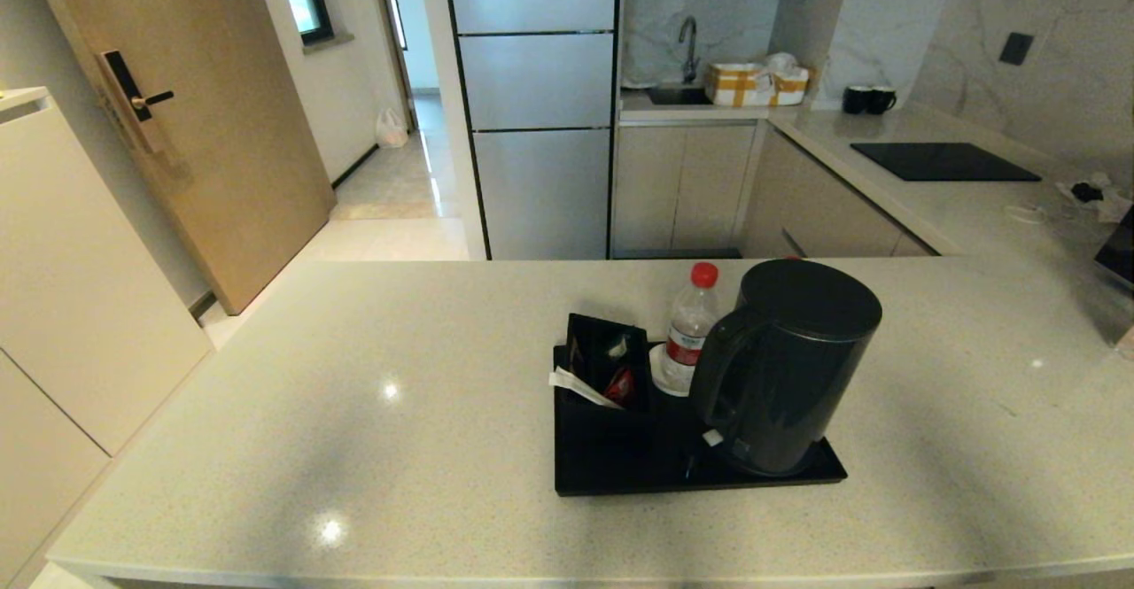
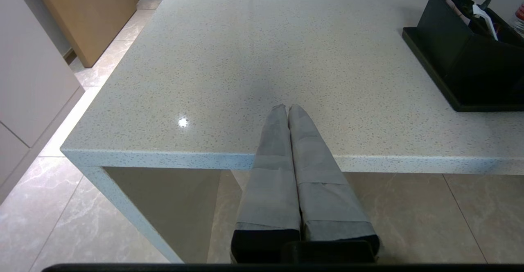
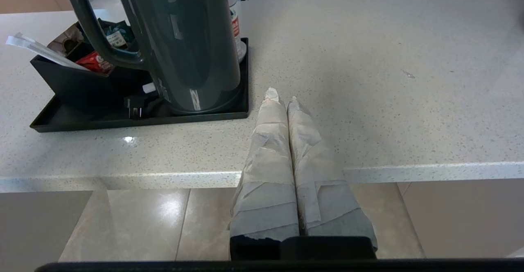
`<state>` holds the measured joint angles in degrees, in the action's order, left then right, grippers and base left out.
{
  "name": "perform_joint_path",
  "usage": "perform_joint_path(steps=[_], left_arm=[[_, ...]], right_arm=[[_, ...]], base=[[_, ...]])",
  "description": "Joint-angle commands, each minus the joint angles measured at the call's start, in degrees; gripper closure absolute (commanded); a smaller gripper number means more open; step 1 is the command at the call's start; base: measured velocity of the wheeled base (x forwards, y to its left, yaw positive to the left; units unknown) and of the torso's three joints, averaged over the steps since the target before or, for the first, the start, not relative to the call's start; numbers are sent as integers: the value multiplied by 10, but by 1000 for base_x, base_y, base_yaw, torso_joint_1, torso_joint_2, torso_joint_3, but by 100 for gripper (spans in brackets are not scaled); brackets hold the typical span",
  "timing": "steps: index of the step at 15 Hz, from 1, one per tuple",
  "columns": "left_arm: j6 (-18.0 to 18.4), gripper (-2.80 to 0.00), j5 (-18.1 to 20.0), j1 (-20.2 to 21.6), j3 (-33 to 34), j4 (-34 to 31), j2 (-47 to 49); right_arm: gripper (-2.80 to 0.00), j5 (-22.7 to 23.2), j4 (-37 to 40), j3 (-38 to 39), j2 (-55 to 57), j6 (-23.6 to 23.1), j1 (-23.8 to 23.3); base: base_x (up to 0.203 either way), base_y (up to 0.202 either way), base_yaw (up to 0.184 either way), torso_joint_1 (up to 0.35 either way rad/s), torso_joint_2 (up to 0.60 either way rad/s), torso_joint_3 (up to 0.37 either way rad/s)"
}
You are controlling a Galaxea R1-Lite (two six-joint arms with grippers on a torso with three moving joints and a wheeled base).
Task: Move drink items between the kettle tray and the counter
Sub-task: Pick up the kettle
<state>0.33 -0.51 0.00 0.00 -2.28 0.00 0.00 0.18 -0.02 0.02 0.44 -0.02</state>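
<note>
The dark grey kettle (image 1: 788,363) (image 3: 184,43) stands on the right end of the black kettle tray (image 1: 620,474) (image 3: 82,120) on the beige counter (image 1: 354,412). One red-capped water bottle (image 1: 691,328) (image 3: 234,22) stands on a white coaster behind the kettle; a second bottle is hidden or out of view. My left gripper (image 2: 286,108) hovers shut and holding nothing over the counter's near edge, left of the tray (image 2: 434,75). My right gripper (image 3: 282,97) is shut and holding nothing, just right of the tray's near corner. Neither gripper shows in the head view.
A black box of sachets (image 1: 607,368) (image 2: 462,51) (image 3: 77,75) fills the tray's left part. On the far counter lie a black hob (image 1: 943,162), two black mugs (image 1: 868,99) and a cable (image 1: 1085,192). A fridge (image 1: 536,102) and sink stand behind.
</note>
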Motion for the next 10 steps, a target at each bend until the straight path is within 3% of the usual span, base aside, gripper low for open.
perform_joint_path(steps=[1,10], left_arm=[[0,0,0,0,0,0,0],[-2,0,1,0,0,0,0]], right_arm=[[0,0,0,0,0,0,0],[0,0,0,0,0,-1,0]], base=[[0,0,0,0,0,0],[0,0,0,0,0,0]])
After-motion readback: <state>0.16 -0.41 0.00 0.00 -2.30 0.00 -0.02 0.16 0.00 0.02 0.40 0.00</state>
